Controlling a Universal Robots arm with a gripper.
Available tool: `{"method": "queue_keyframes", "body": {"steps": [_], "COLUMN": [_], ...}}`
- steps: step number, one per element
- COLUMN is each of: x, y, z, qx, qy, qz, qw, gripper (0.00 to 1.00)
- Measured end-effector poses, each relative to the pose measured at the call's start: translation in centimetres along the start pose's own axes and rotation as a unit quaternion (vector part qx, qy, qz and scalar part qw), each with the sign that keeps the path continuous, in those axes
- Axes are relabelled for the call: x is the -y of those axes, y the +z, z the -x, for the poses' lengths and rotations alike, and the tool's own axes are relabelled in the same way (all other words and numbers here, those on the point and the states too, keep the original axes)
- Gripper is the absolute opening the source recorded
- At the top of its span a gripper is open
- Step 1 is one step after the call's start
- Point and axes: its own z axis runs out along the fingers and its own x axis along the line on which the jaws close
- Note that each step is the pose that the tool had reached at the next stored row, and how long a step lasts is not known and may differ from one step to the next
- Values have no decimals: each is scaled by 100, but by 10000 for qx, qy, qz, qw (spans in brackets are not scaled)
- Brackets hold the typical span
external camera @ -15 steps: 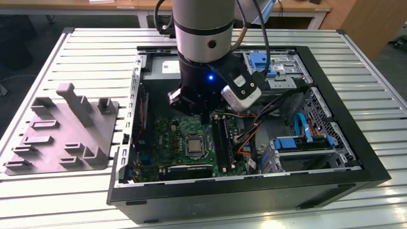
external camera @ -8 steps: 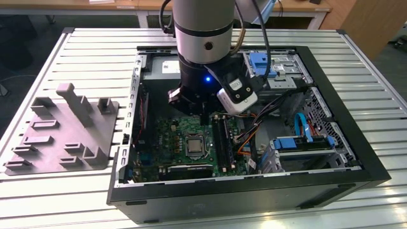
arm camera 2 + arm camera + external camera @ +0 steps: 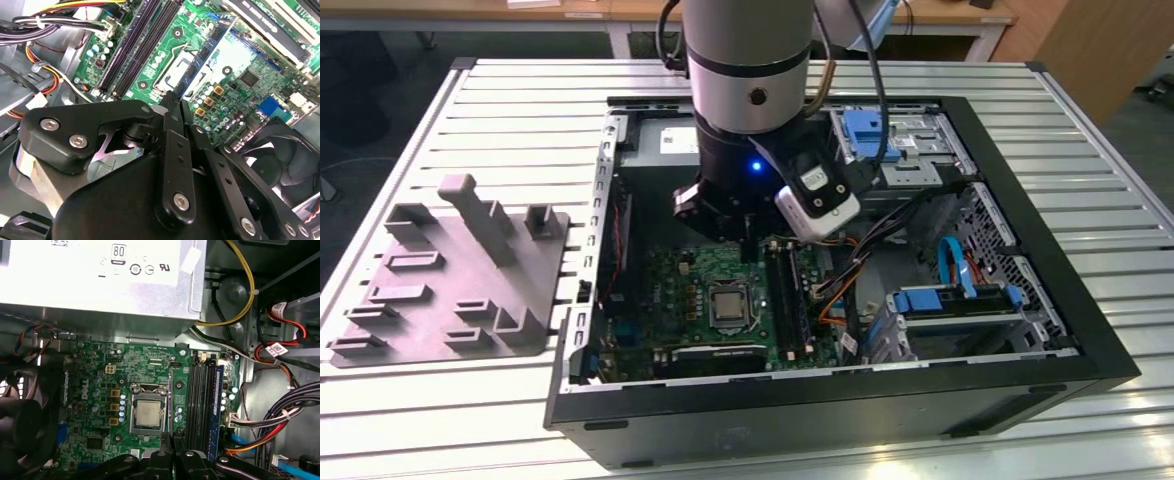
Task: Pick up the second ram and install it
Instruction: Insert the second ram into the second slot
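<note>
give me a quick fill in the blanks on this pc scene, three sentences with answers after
1. The grey fixture lies on the slatted table at the exterior view's ___ of the computer case.
2. In the first wrist view, the processor sits in its socket on a ___ motherboard.
3. In the second wrist view, the pincer is shut on the ___.

Missing words: left; green; second ram

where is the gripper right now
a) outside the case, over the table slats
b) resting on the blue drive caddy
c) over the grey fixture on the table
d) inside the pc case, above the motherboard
d: in the exterior view the arm reaches down into the open pc case, and the second wrist view shows the gripper above the green motherboard, shut on the second ram.
</note>
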Motion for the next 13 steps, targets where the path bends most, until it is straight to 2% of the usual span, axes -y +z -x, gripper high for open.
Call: {"method": "queue_keyframes", "body": {"steps": [6, 13], "x": [8, 9], "y": [30, 95], "z": [131, 157], "qx": [-2, -3], "qy": [2, 119], "qz": [0, -1], "qw": [10000, 9999], "gripper": [13, 13]}}
